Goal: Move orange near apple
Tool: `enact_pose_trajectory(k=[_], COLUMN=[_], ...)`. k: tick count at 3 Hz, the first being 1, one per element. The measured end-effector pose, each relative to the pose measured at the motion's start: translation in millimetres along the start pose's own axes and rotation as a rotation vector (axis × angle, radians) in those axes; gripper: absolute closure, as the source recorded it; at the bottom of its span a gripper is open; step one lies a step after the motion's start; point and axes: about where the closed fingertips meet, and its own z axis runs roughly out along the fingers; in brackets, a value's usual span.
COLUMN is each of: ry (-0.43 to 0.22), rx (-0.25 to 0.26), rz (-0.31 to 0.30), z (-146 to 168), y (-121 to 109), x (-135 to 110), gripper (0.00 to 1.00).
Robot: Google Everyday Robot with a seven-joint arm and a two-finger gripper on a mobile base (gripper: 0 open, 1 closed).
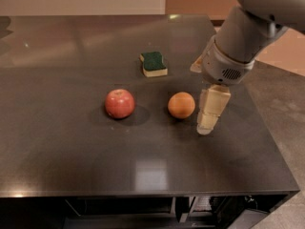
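The dark table (57, 156) carries three things, all about its middle. The grey arm (248, 27) reaches in over the right edge. Its cream gripper (207, 126) hangs tip-down close above the table top. It grasps nothing, and it is fully open.

The red apple (119, 103) sits left of centre. The orange (181, 105) lies to its right, with a gap of bare table between them. A green-topped sponge (153, 64) rests behind both, nearer the far edge.

By my judgement the task is barely begun: the orange lies free on the table, apart from the apple, and the whole shift towards the apple is left to do. The gripper stands just beside the orange, on the side facing the right edge, so the orange lies between the gripper and the apple.
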Motion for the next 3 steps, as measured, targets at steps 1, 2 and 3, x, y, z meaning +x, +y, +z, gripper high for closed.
enact_pose_trajectory(k=[1, 2, 3], ry=[-0.017, -0.032, -0.036], rx=[-0.038, -0.069, -0.091], rz=[-0.023, -0.035, -0.040], z=[20, 36, 49], y=[-3, -5, -7], x=[-7, -13, -14], gripper=[0.00, 0.00, 0.00])
